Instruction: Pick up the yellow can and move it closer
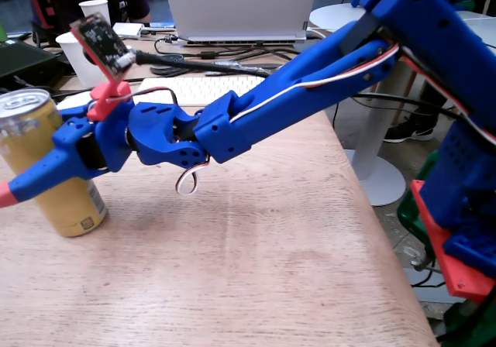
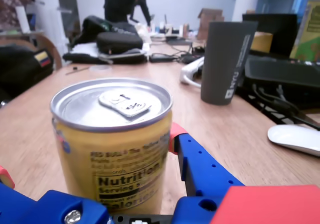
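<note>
Claw (image 2: 90, 156) fingers sit either side of the yellow can (image 2: 114, 144), seemingly closed on it; a loose pinch could tip it.

Counted: one yellow can (image 1: 48, 169), at nine o'clock in the fixed view. Two white paper cups (image 1: 94, 9) (image 1: 77, 59), at eleven o'clock. One laptop (image 1: 240, 6), at twelve. One keyboard (image 1: 201, 87). One grey tumbler (image 2: 227, 61) and one mouse (image 2: 295, 138), wrist view.
</note>
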